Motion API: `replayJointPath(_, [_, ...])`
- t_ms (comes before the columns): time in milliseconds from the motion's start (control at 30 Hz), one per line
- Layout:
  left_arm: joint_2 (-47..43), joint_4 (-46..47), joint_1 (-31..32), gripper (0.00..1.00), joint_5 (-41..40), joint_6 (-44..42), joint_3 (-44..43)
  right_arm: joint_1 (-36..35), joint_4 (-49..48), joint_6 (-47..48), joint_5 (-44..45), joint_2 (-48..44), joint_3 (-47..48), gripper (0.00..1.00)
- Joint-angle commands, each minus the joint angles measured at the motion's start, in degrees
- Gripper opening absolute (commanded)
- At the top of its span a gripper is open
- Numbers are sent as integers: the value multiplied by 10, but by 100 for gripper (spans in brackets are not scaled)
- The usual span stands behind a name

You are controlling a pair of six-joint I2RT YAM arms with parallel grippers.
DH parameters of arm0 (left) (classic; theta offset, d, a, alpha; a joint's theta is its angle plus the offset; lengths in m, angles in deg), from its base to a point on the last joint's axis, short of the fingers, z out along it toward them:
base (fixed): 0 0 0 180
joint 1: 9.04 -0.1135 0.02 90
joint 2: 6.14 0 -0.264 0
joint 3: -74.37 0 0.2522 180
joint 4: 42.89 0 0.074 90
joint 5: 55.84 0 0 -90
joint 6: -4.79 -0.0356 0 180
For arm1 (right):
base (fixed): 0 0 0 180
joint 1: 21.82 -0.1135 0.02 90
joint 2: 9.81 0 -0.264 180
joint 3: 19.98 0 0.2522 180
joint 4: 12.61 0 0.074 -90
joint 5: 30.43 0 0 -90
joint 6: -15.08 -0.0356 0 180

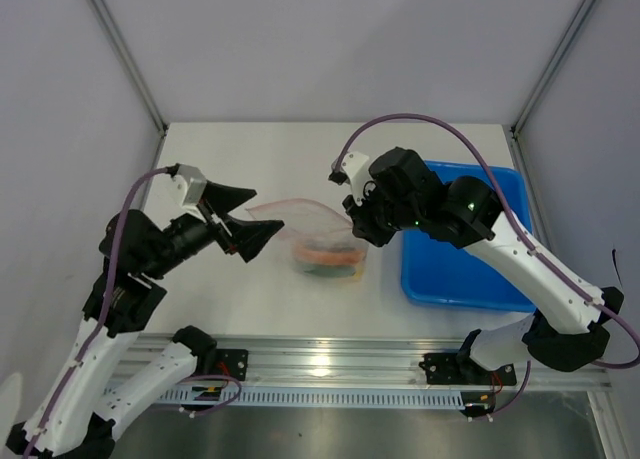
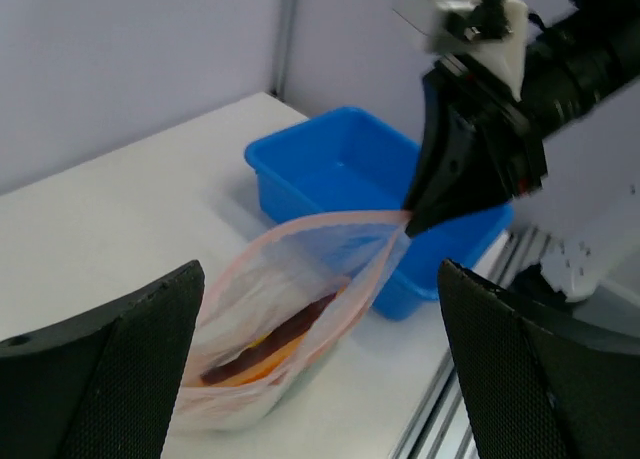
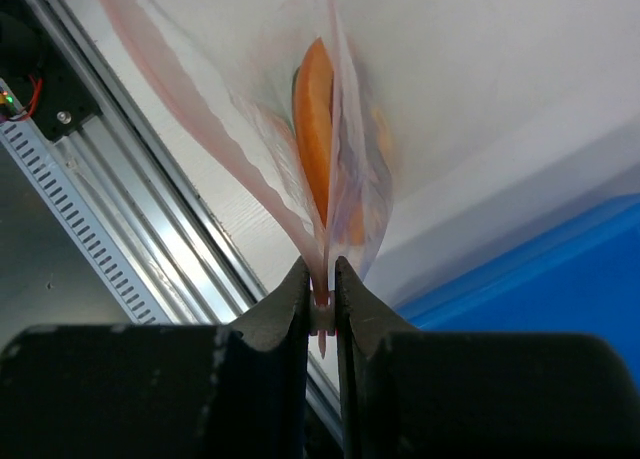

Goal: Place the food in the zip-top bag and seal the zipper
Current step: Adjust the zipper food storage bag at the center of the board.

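The zip-top bag (image 1: 318, 241) lies in the middle of the table, and its right corner is lifted. The food (image 1: 328, 255) sits inside it: an orange piece (image 3: 316, 119), a red-brown piece (image 2: 285, 334) and a bit of green. My right gripper (image 3: 320, 284) is shut on the bag's corner at the end of the pink zipper (image 2: 325, 217). From that pinch the two pink strips spread apart, so the mouth gapes toward the left. My left gripper (image 1: 268, 208) is wide open just left of the bag's mouth, holding nothing.
A blue tray (image 1: 490, 269) stands on the right, under the right arm. The metal rail (image 1: 330, 364) runs along the table's near edge. Grey walls enclose the back and both sides.
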State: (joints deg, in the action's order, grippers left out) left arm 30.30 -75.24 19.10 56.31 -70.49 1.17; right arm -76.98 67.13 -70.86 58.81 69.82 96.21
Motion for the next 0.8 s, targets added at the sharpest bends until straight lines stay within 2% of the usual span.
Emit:
replayJointPath(0, [43, 44, 52, 100, 127, -109, -37, 1, -8, -1, -35, -17, 12, 0])
replayJointPath(67, [71, 23, 111, 100, 99, -178, -64, 7, -4, 3, -60, -12, 18, 0])
replayJointPath(200, [130, -10, 187, 99, 48, -268, -102, 21, -1, 11, -92, -4, 25, 0])
replayJointPath(267, [144, 2, 205, 99, 40, -317, -103, 27, -1, 14, -95, -4, 22, 0])
replayJointPath(367, [148, 36, 212, 99, 64, -369, -74, 33, -2, 15, -102, -7, 19, 0])
replayJointPath(500, [171, 34, 212, 99, 76, -430, -65, 34, -6, 14, -115, -13, 15, 0])
replayJointPath(633, [201, 25, 212, 99, 83, -483, -69, 33, -10, 12, -116, -19, 10, 0])
replayJointPath(767, [249, -30, 209, 99, 130, -534, -116, 34, -15, 10, -119, -19, 6, 0])
